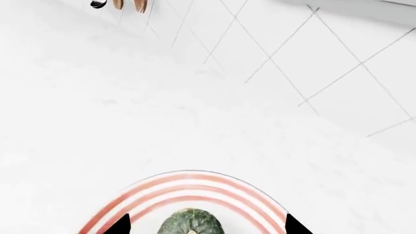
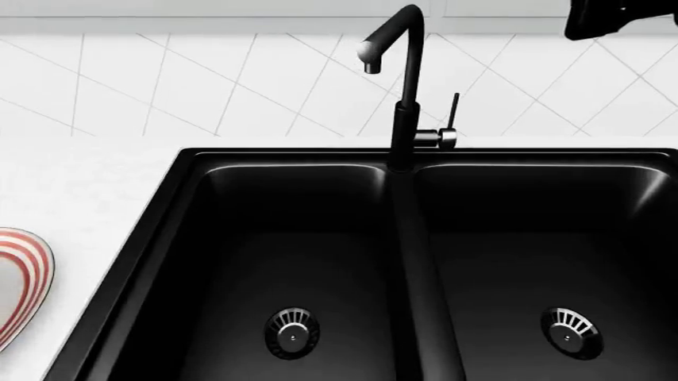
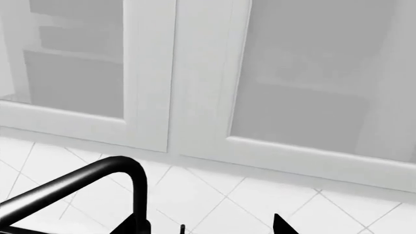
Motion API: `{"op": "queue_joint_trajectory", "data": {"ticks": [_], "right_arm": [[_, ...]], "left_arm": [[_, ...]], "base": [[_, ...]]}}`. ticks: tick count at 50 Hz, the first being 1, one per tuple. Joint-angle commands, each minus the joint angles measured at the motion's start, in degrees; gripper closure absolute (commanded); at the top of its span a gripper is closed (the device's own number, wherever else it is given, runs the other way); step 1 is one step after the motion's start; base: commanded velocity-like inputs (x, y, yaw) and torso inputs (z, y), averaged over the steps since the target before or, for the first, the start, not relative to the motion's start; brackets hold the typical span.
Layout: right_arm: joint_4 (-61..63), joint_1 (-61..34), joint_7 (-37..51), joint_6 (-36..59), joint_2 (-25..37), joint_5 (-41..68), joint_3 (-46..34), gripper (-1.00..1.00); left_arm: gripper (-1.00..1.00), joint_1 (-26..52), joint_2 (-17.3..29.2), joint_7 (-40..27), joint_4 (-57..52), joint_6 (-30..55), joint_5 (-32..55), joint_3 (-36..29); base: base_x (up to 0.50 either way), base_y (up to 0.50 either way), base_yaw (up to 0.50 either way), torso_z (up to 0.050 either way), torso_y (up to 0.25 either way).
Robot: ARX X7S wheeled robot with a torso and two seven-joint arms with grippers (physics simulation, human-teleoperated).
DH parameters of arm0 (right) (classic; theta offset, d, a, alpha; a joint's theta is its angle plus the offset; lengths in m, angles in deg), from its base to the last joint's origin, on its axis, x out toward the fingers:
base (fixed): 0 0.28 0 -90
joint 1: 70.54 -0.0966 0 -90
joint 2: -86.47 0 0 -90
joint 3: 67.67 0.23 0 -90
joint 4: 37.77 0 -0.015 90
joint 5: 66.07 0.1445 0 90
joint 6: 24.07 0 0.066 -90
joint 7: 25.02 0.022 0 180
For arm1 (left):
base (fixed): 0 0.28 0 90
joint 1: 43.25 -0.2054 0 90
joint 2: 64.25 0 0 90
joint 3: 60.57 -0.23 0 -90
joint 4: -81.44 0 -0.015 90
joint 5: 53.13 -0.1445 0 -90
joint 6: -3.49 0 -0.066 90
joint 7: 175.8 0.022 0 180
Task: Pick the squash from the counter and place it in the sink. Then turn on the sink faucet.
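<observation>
Small round dark green squash (image 1: 190,222), faintly speckled and ribbed: upright, stem end up, only partly in left wrist view.

Smooth white marble-like bench (image 2: 90,186): pale grey veining, runs left of and behind sink.

Large matte black rectangular double-basin sink (image 2: 406,238): set into bench, centre divider, silver drain strainer in each basin, both basins hold nothing.

Tall slim black gooseneck sink faucet (image 2: 407,87): stands at far rim above divider, silver-tipped spout curves left over left basin, thin lever upright on its right side.

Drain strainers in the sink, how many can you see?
2: one drain strainer on the floor of the left basin, one in the right basin of the sink. Nothing seems to hide a third.
</observation>
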Motion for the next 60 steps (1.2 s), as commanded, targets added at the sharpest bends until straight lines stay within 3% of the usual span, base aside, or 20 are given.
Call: {"op": "queue_joint_trajectory", "data": {"ticks": [1,12,31,42,60], "right_arm": [[-0.1,0.1,-0.2,-0.3,0.0,0.1,-0.2,-1.0],[-0.2,0.4,-0.4,-0.9,0.0,0.1,-0.2,-1.0],[-0.1,1.1,-0.4,-1.5,0.3,0.3,-0.4,-1.0],[0.2,1.7,-0.7,-2.0,0.5,-0.1,-0.8,-1.0],[0.3,2.5,-0.6,-2.7,0.6,0.2,-0.8,-1.0]], "left_arm": [[-1.0,1.1,-0.6,6.0,3.0,-2.0,-5.1,-4.5],[-1.0,1.4,-2.1,11.8,5.1,-5.1,-11.1,-9.0],[-1.0,-4.7,-1.8,13.7,5.9,-6.3,-15.1,-3.4],[-1.0,-2.7,-2.1,18.2,8.9,-9.7,-19.8,-9.0],[-1.0,-6.1,-4.4,21.9,13.1,-13.3,-23.3,-7.1]], "base": [[0.0,0.0,0.0,0.0,0.0],[0.0,0.0,0.0,0.0,0.0],[0.0,0.0,0.0,0.0,0.0],[0.0,0.0,0.0,0.0,0.0],[0.0,0.0,0.0,0.0,0.0]]}}
